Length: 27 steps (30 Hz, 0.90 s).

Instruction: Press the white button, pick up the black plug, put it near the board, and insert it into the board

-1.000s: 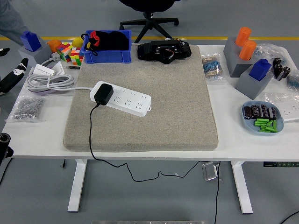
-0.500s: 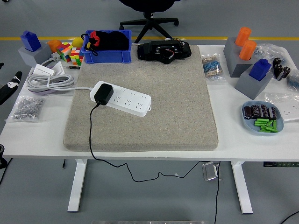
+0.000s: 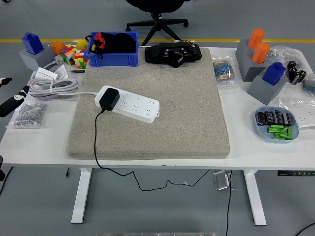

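White table (image 3: 147, 155), grey felt mat (image 3: 162, 113); black plug (image 3: 108, 99) seated in power strip (image 3: 129, 103). Left hand (image 3: 14, 101) barely visible, grip unreadable; risks snagging coiled cable (image 3: 51, 86) reaching in.

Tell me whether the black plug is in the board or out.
In: the black plug sits seated in the left end of the white board, its cord trailing off the mat's front edge.

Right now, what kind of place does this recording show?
Probably a robotics lab or test workshop: a white height-adjustable table on a grey floor, an office chair behind it, and practice items such as a power strip and Rubik's cubes.
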Motion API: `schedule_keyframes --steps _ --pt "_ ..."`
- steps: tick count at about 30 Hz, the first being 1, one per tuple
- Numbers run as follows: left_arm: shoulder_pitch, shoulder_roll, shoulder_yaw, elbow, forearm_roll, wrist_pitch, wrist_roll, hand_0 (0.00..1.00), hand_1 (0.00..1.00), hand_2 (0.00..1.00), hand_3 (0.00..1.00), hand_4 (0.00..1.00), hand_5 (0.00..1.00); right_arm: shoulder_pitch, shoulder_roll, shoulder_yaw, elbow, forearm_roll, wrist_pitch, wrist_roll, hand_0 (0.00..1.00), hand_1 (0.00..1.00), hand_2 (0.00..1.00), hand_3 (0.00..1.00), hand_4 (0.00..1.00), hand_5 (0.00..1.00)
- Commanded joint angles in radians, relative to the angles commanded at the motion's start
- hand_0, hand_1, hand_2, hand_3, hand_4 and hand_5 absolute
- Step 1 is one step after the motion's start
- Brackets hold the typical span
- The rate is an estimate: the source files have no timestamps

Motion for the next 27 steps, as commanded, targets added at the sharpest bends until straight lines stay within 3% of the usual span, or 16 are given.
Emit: schedule_keyframes --steps 7,27 --pt "-0.007 0.009 0.003 -0.005 -0.004 -0.028 0.005 0.961 0.932 0.863 0.780 0.818 0.592 0.013 -0.003 0.006 -0.009 -0.004 0.002 -0.001 0.772 0.676 0.653 0.611 0.663 0.425" --pt "-0.026 0.017 0.036 -0.006 -0.011 -0.013 -0.008 0.950 0.925 0.852 0.765 0.803 0.547 0.053 -0.019 -0.062 -0.017 0.011 0.002 -0.001 0.780 0.679 0.657 0.612 0.671 0.439"
